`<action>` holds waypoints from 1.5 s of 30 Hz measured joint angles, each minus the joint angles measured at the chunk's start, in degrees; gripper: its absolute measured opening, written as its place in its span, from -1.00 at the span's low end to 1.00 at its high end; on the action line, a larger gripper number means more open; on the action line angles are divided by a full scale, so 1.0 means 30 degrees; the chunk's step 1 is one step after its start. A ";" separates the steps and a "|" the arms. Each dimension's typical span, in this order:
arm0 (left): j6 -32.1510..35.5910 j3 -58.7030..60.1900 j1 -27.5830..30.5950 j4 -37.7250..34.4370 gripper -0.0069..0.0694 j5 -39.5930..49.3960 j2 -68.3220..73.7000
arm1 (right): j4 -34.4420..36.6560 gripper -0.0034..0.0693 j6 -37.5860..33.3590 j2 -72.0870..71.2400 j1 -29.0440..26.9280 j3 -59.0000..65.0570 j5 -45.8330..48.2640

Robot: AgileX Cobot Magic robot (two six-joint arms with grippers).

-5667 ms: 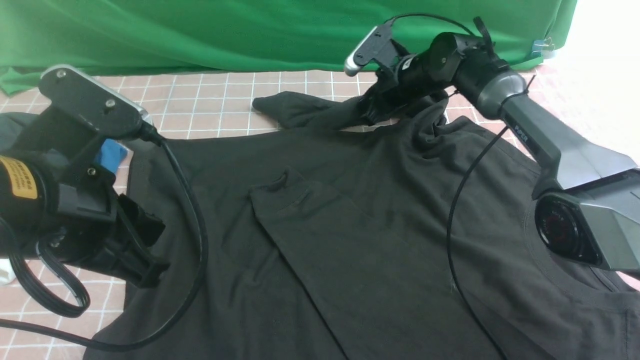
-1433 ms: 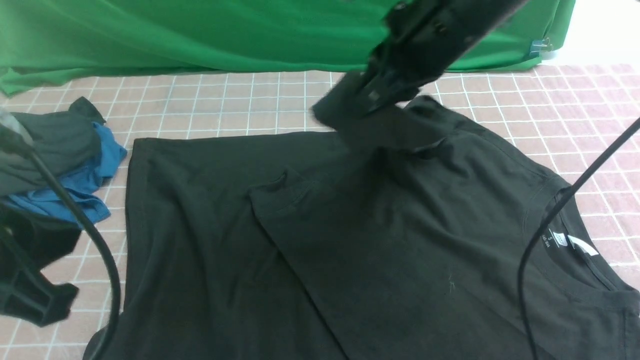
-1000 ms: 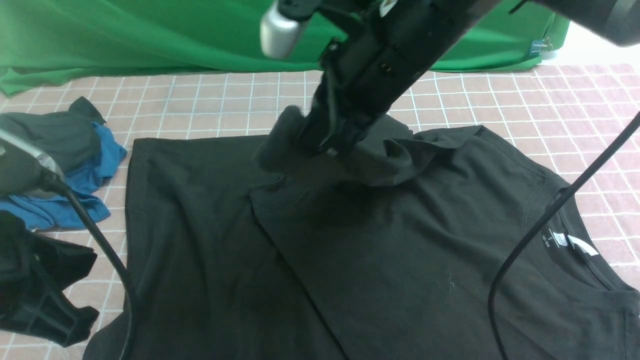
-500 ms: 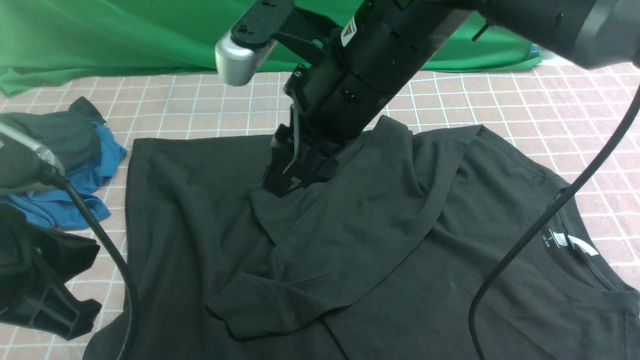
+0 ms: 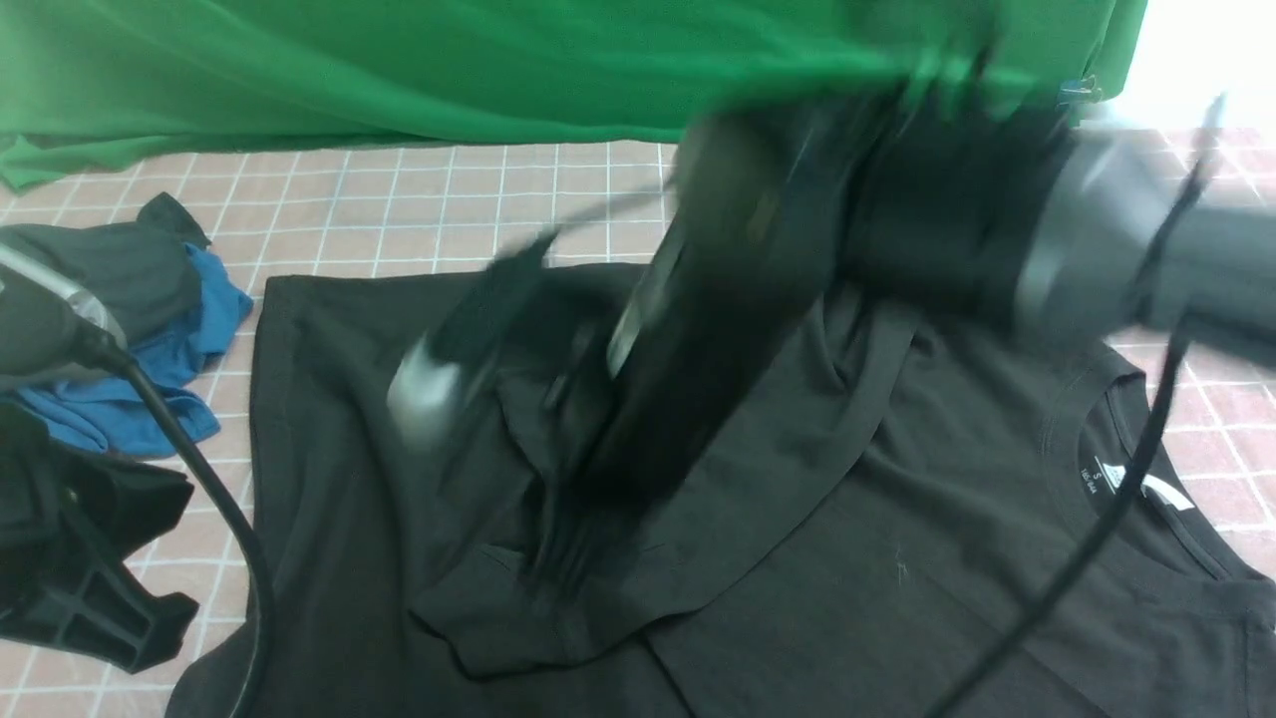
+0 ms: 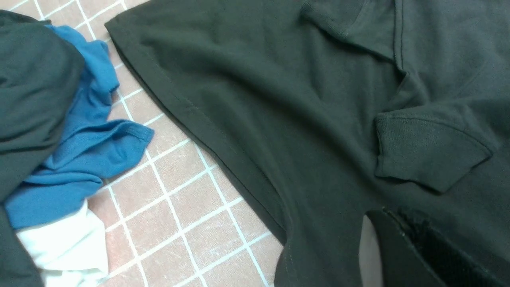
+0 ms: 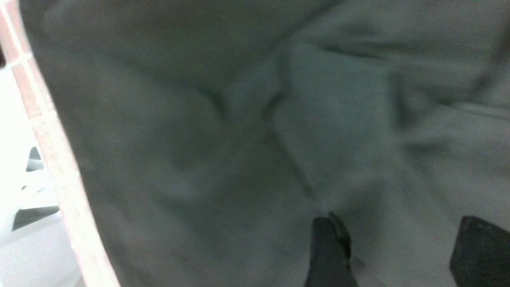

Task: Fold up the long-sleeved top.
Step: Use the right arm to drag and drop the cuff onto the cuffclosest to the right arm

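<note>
Two arms work over a pink tiled surface (image 5: 399, 209) that runs back to a green backdrop (image 5: 399, 70). Most of that surface is covered by the long-sleeved top (image 5: 897, 519), black, spread out flat across the middle and the right of the front view. Its ribbed neckline (image 5: 1191, 563) and white label (image 5: 1161, 491) lie at the near right, and its straight hem (image 6: 207, 127) lies on the left. One sleeve (image 5: 778, 469) is folded slantwise over the body, with its ribbed cuff (image 5: 498, 618) lying on the fabric near the front edge. The right arm (image 5: 957, 219) reaches in from the right above the garment, so smeared with blur in the front view that its tip cannot be made out there. The wrist view shows the right gripper (image 7: 398, 231) close over the black knit, fingers (image 7: 326, 247) parted, with nothing clasped between them. The left gripper (image 5: 110, 623) hangs at the near left, off the top's hem corner, its fingers pressed together and empty. Beside the hem, just apart from it, sits a small heap: a dark grey-green garment (image 5: 120, 269) over a blue garment (image 5: 150, 389), with a white cloth (image 6: 63, 239) under the blue one
</note>
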 joint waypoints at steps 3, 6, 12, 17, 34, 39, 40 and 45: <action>0.0000 0.0000 0.0000 0.0015 -0.77 -0.0313 0.0000 | -0.1141 0.26 -0.1475 0.0553 0.1747 0.1036 -0.2353; 0.0000 0.0000 0.0000 0.0074 -0.77 -0.0373 0.0000 | -0.3091 0.26 -0.1918 0.1288 0.2362 0.1137 -0.3768; 0.0000 0.0000 0.0000 0.0074 -0.77 -0.0373 0.0000 | -0.4081 0.26 -0.2147 0.2466 0.2405 0.1157 -0.4514; 0.0000 0.0007 0.0000 0.0124 -0.77 -0.0295 0.0000 | -0.4163 0.26 -0.2300 0.2774 0.2422 0.1157 -0.4358; 0.0000 0.0007 0.0000 0.0131 -0.77 -0.0314 0.0000 | -0.3742 -0.03 -0.4405 0.3751 0.2441 0.1157 -0.5832; 0.0000 0.0007 0.0000 0.0131 -0.77 -0.0314 0.0000 | -0.3742 -0.59 -0.4520 0.3897 0.2441 0.1157 -0.5968; 0.0000 0.0007 0.0000 0.0131 -0.77 -0.0314 0.0000 | -0.3742 -0.66 -0.4520 0.3916 0.2441 0.1157 -0.6030; 0.0000 0.0044 0.0000 0.0131 -0.77 -0.0293 0.0000 | -0.3118 -0.69 -0.4503 0.3846 0.2441 0.1048 -0.5556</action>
